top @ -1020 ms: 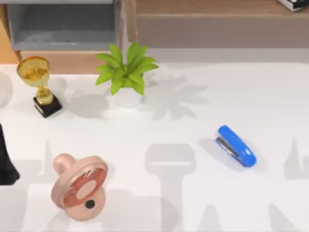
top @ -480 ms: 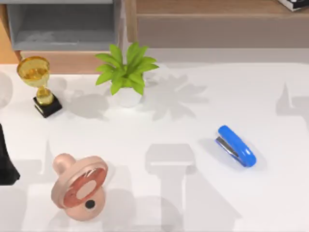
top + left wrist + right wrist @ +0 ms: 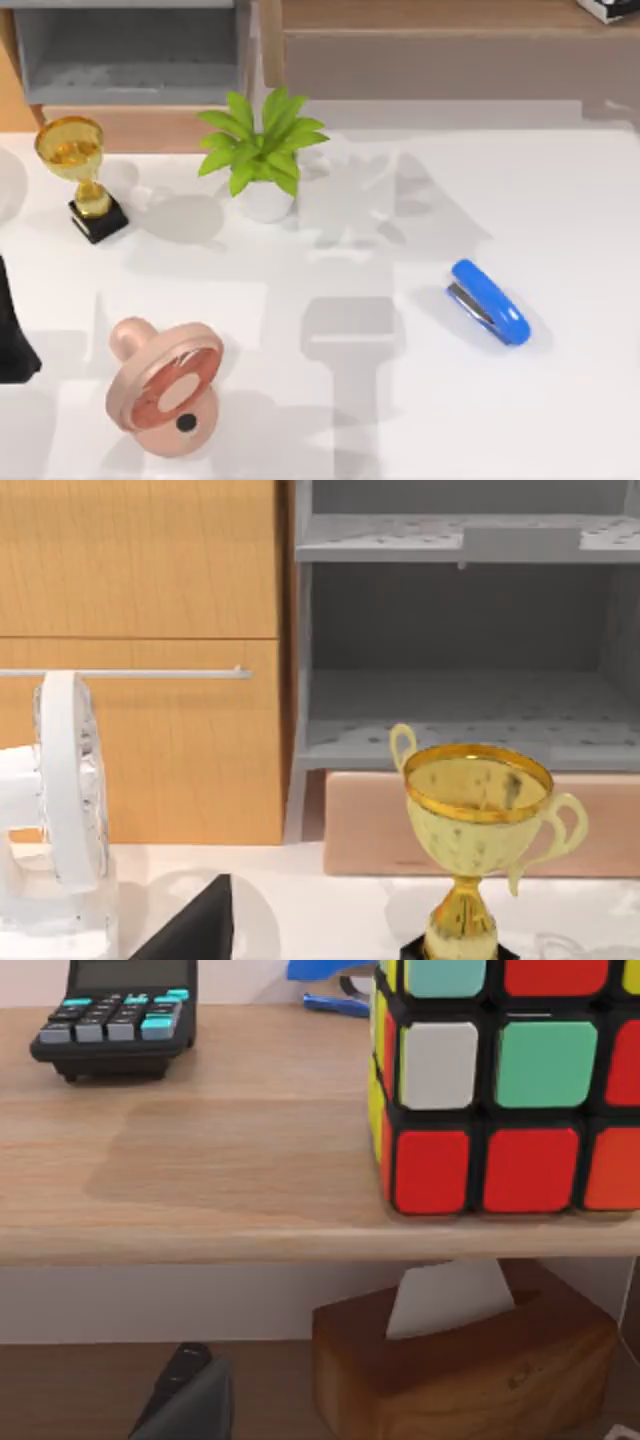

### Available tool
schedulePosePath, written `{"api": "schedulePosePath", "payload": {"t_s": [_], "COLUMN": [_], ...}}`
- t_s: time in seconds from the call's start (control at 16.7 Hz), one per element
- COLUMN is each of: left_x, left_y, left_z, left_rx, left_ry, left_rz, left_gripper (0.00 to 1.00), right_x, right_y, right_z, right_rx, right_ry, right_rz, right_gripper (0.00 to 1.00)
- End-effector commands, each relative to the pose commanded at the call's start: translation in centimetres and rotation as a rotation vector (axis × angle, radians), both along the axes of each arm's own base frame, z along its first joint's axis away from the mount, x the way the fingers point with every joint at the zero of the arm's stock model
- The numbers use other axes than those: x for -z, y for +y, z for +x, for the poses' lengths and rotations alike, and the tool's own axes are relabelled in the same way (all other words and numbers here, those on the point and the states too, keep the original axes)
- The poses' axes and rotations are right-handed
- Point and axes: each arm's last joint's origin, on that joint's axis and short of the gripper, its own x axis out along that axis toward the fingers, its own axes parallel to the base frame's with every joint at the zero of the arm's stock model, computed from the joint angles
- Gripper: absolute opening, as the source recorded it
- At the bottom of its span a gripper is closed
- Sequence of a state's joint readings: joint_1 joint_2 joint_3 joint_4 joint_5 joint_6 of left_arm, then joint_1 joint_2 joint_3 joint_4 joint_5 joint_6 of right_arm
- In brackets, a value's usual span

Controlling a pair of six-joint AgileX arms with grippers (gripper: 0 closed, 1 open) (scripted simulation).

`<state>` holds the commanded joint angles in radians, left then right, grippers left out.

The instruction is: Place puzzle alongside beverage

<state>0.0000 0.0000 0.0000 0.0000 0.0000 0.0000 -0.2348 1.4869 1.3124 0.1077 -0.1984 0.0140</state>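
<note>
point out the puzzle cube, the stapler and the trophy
puzzle cube [image 3: 520,1090], right wrist view, on the green tile of its front face
stapler [image 3: 490,301], top view, on its blue top
trophy [image 3: 478,792], left wrist view, on the gold cup

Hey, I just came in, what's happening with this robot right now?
Nothing is being held at the moment. The right wrist view looks at the puzzle, a black-framed cube with coloured squares, sitting on a wooden shelf near a black calculator, with a wooden tissue box below. The left wrist view faces a gold trophy and a white fan. On the white table sit the trophy, a potted plant, a blue stapler and a pink pacifier.
</note>
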Motion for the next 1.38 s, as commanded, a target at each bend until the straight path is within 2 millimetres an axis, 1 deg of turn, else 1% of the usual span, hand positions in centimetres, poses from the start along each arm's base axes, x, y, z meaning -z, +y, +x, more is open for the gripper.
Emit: {"api": "schedulePosePath", "payload": {"t_s": [0.12, 0.24, 0.36, 0.66, 0.78, 1.14, 1.2, 1.38], "left_x": [0.0, 0.0, 0.0, 0.0, 0.0, 0.0, 0.0, 0.0], "left_y": [0.0, 0.0, 0.0, 0.0, 0.0, 0.0, 0.0, 0.0], "left_z": [0.0, 0.0, 0.0, 0.0, 0.0, 0.0, 0.0, 0.0], "left_rx": [0.000, 0.000, 0.000, 0.000, 0.000, 0.000, 0.000, 0.000], "left_ry": [0.000, 0.000, 0.000, 0.000, 0.000, 0.000, 0.000, 0.000], "left_rz": [0.000, 0.000, 0.000, 0.000, 0.000, 0.000, 0.000, 0.000], "left_gripper": [1.00, 1.00, 1.00, 1.00, 1.00, 1.00, 1.00, 1.00], "right_x": [-0.8, -1.3, -1.4, -1.4, -1.4, -1.6, -1.5, -1.4], "right_y": [-1.0, -1.5, -1.6, -1.4, -1.6, -1.7, -1.7, -1.7], "right_z": [1.9, 2.9, 3.3, 3.3, 4.2, 8.8, 9.1, 9.3], "right_rx": [-0.004, -0.010, -0.013, -0.015, -0.012, -0.013, -0.013, -0.013], "right_ry": [-0.034, -0.061, -0.068, -0.066, -0.064, -0.070, -0.069, -0.068], "right_rz": [-0.006, -0.012, -0.014, -0.014, -0.013, -0.015, -0.014, -0.014], "right_gripper": [1.00, 1.00, 1.00, 1.00, 1.00, 1.00, 1.00, 1.00]}}
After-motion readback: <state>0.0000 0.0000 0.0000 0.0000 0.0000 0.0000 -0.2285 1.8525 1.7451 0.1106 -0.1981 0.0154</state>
